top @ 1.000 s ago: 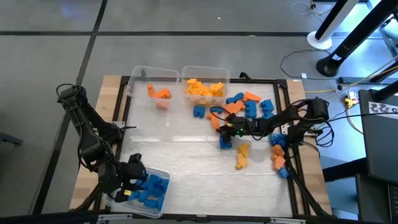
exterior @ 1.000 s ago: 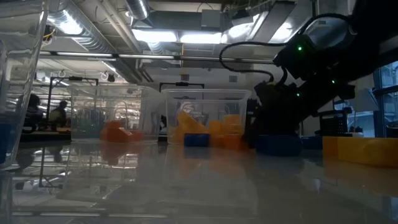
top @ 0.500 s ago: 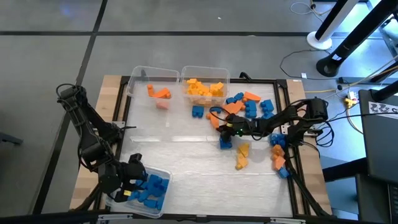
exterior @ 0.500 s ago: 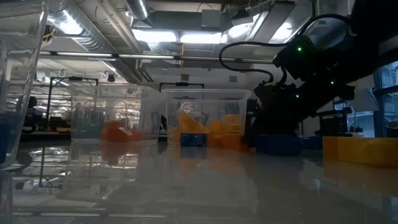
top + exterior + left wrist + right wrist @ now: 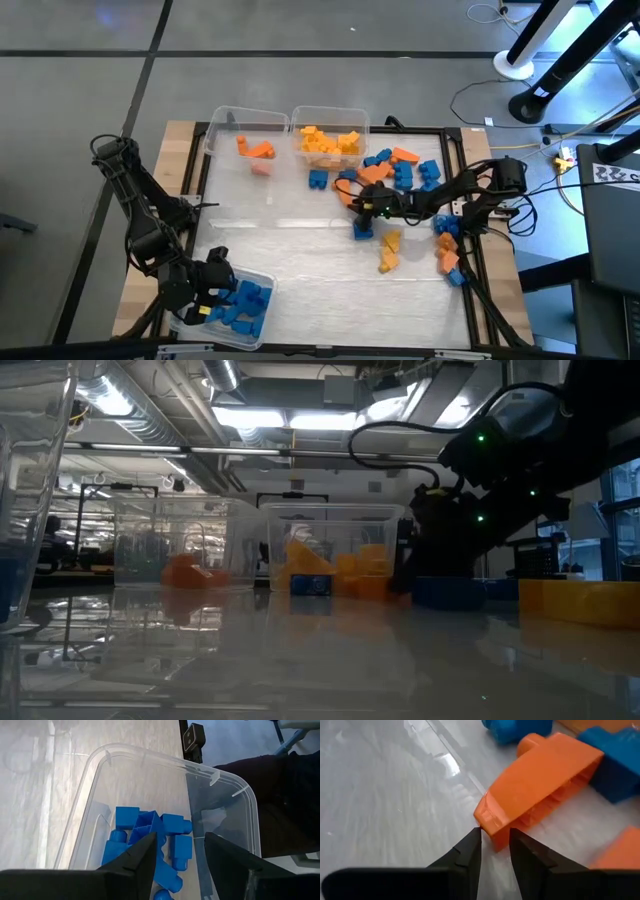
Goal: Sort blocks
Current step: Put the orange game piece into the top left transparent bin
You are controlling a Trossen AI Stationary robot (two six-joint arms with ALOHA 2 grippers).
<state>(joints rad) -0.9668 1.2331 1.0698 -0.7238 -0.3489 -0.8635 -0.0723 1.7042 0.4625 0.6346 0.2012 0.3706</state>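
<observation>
Hovering left gripper [image 5: 207,283]: over the clear bin [image 5: 262,283] at the bench's near-left corner, fingers [image 5: 134,865] apart, nothing between them.
Blue bricks [image 5: 150,840]: piled in that bin, chunky, round studs on some.
Far-left bin [image 5: 222,122]: a few orange bricks [image 5: 256,150] inside.
Next bin [image 5: 358,117]: at the far edge, filled with yellow-orange bricks [image 5: 326,142].
Lone blue brick [image 5: 319,179]: on the bench just in front of that bin.
Right gripper [image 5: 352,200]: low at mid-bench, fingers [image 5: 465,855] narrowly apart at the corner of an orange brick [image 5: 540,780]; a firm grip is not visible.
Loose pile [image 5: 405,170]: blue and orange bricks, toward the far-right.
Yellow bricks [image 5: 388,250]: nearer the front, right of centre.
</observation>
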